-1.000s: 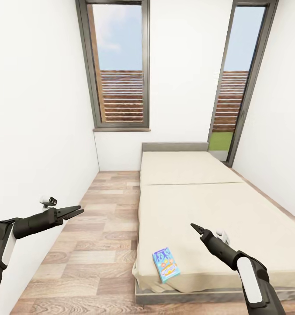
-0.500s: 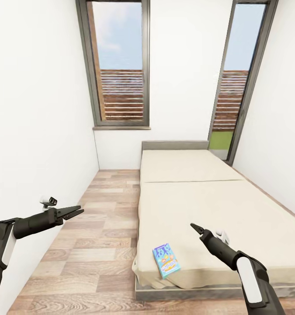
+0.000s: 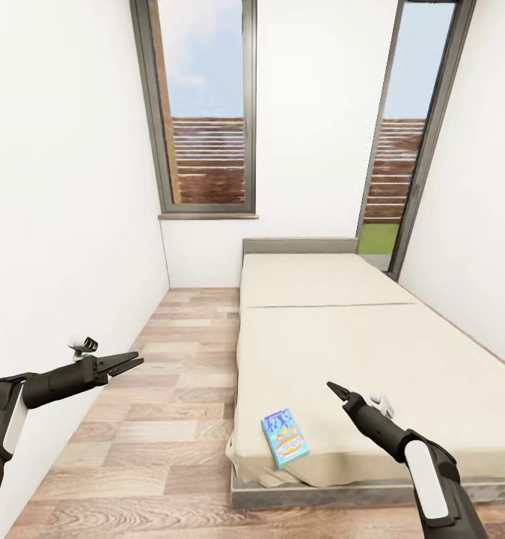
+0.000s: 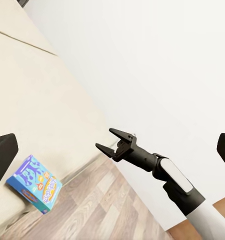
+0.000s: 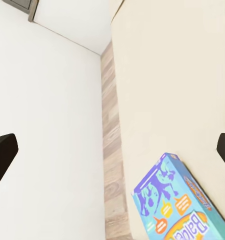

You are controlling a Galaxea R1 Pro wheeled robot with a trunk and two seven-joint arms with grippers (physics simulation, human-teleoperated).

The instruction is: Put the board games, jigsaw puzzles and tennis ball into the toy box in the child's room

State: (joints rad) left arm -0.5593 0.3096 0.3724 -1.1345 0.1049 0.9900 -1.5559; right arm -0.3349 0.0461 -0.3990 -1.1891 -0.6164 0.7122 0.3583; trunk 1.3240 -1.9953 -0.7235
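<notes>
A beige bed (image 3: pixel 357 352) runs along the right wall, plank floor (image 3: pixel 170 389) beside it on the left; a blue board game (image 3: pixel 285 437) lies flat near the bed's front left corner. The left tool (image 3: pixel 132 363) hangs over the floor, jaws apart; the right tool (image 3: pixel 333 388) hovers over the mattress just right of the game, jaws apart and empty.
</notes>
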